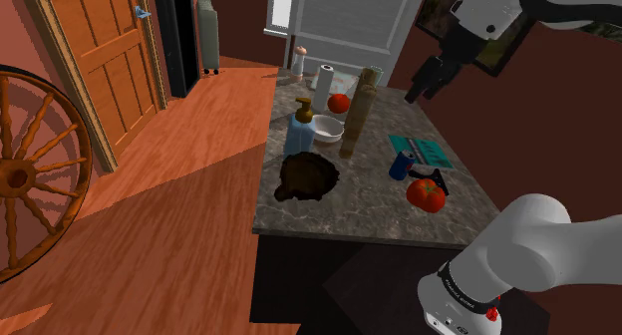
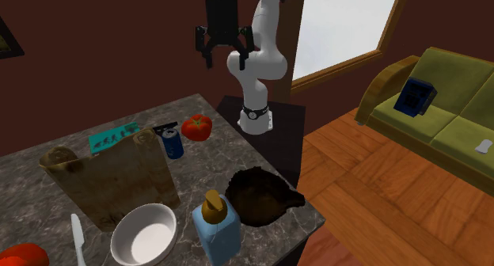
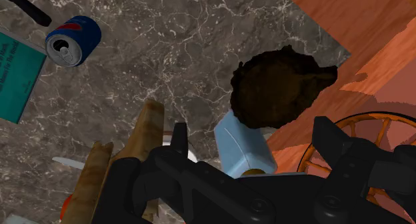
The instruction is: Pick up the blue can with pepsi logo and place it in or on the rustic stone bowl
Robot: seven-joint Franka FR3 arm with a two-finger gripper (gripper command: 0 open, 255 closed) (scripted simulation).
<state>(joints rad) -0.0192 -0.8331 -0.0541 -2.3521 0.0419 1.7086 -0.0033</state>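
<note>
When lowering the end effector point(image 2: 226, 54), now spread and empty high over the table point(image 1: 339, 211), aim for the can point(image 1: 401, 165) standing upright just beside the tomato point(image 1: 426, 194), well apart from the bowl point(image 1: 307, 175), and straddle its middle squarely.

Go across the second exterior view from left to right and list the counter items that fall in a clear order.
teal booklet → blue can → tomato → dark rough bowl. The white bowl and the soap bottle overlap these sideways, so they are left out.
</note>
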